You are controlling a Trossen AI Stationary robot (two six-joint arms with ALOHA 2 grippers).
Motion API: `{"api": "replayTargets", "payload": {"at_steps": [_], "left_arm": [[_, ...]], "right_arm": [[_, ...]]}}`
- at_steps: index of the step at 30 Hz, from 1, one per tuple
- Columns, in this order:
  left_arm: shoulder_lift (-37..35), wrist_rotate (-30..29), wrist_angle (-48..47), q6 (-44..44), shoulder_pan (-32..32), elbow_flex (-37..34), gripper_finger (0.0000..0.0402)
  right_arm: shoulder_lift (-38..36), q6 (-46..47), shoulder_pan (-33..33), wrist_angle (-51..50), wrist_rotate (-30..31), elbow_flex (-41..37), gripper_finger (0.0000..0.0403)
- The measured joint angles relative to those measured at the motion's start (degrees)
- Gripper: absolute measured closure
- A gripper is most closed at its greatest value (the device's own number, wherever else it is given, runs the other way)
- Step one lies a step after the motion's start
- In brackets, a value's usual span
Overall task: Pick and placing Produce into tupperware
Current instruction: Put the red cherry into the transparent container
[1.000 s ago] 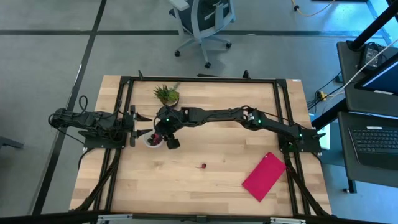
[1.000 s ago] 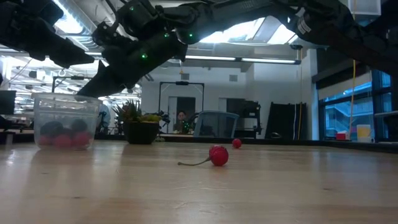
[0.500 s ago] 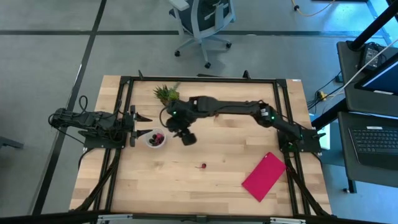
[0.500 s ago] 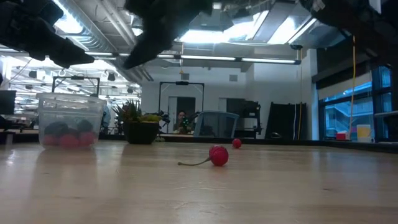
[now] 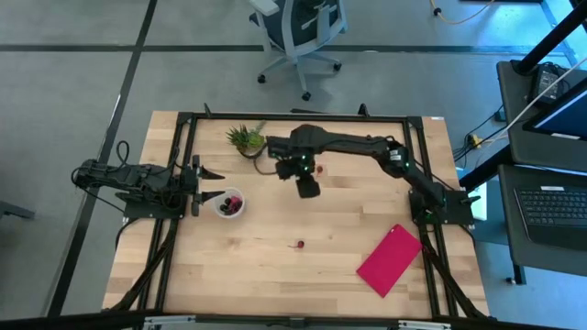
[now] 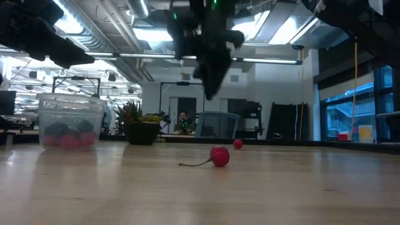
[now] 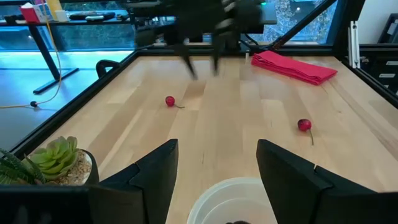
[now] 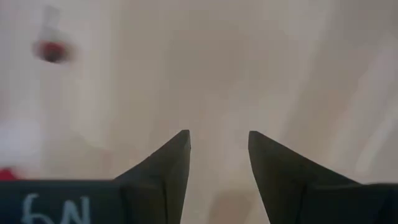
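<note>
Hanging above the bare wood with its jaws parted and nothing between them, the right gripper [image 5: 307,186] sits mid-table, near the potted plant [image 5: 246,139]. The left gripper [image 5: 204,184], jaws spread and empty, waits just beside the tupperware [image 5: 228,203], which holds several red and dark berries (piled low). One stemmed berry [image 6: 219,156] lies loose, another berry [image 6: 237,144] farther back. A pink-red flat piece [image 5: 390,259] lies well apart.

Bright ceiling strip lights [image 6: 206,57] glare at twelve o'clock in the low view, silhouetting the arms. The high view is evenly lit with soft shadows. The right wrist view is smeared with motion blur; the table [image 8: 298,74] looks washed out. The left wrist view is sharp, with blue-tinted windows.
</note>
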Motion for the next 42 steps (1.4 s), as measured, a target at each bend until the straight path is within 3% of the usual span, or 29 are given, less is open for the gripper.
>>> {"api": "replayTargets", "payload": {"at_steps": [21,32,42], "left_arm": [[-0.01,0.00,-1.12,-1.61,-0.02,0.00,0.0190],[-0.01,0.00,-1.27,-1.66,-0.01,0.00,0.0190],[-0.02,-0.02,-1.22,-1.49,-0.01,0.00,0.0190]], "right_arm": [[-2.36,-6.96,-9.80,10.72,1.30,-20.17,0.0237],[-22.72,-4.12,-11.11,35.52,2.57,-44.85,0.0237],[-25.44,-4.24,-11.47,52.04,4.70,-57.45,0.0237]]}}
